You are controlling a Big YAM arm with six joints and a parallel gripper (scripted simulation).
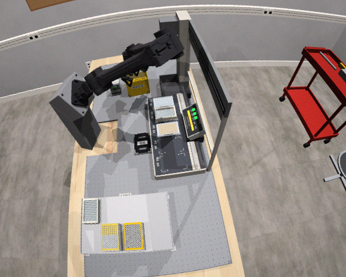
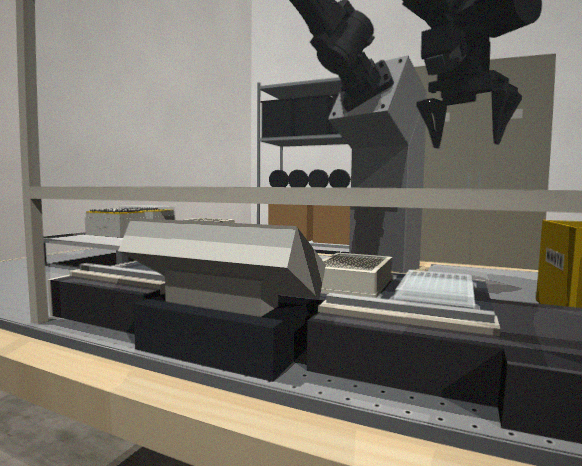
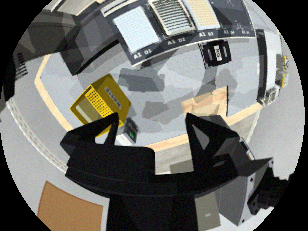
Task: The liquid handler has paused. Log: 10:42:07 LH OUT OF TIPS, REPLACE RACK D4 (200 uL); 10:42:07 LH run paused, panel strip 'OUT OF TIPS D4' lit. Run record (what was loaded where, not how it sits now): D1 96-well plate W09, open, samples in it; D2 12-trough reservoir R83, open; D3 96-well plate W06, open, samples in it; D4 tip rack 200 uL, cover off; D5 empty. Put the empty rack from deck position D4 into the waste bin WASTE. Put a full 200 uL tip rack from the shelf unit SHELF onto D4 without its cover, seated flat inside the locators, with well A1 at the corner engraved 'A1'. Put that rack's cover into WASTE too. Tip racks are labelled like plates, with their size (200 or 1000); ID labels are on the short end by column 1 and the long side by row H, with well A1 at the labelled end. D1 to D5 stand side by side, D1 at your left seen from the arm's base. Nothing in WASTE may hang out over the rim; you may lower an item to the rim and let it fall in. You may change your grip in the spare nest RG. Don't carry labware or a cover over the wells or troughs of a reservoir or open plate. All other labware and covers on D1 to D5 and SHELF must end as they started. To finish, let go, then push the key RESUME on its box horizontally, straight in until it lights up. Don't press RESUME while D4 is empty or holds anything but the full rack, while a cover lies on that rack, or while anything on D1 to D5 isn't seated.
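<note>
My gripper [image 2: 466, 142] [image 3: 152, 116] is open and empty. It hangs high above the table, between the yellow WASTE bin [image 1: 138, 86] [image 2: 569, 263] [image 3: 100, 103] and the deck. A gridded surface shows inside the bin in the wrist view. On the deck, D1 holds a clear plate [image 1: 163, 101] [image 2: 436, 288], D2 a reservoir [image 1: 165, 113] [image 2: 356, 273] and D3 a plate [image 1: 167, 128]. D4 [image 1: 170, 148] and D5 [image 1: 172, 165] are bare. The SHELF [image 1: 155, 214] holds a white rack [image 1: 90, 210] and two yellow-framed racks [image 1: 110, 236] [image 1: 133, 236]. The small RESUME box [image 1: 116, 89] [image 3: 132, 132] stands left of the bin.
The black RG nest [image 1: 142, 145] [image 3: 214, 53] lies beside the deck. The sloped panel [image 1: 192, 120] [image 2: 216, 250] with green lights and a lit yellow strip stands behind the deck. The gantry frame [image 1: 217, 98] [image 2: 281, 195] spans the deck's far side. The arm's pedestal [image 1: 75, 119] is at the left.
</note>
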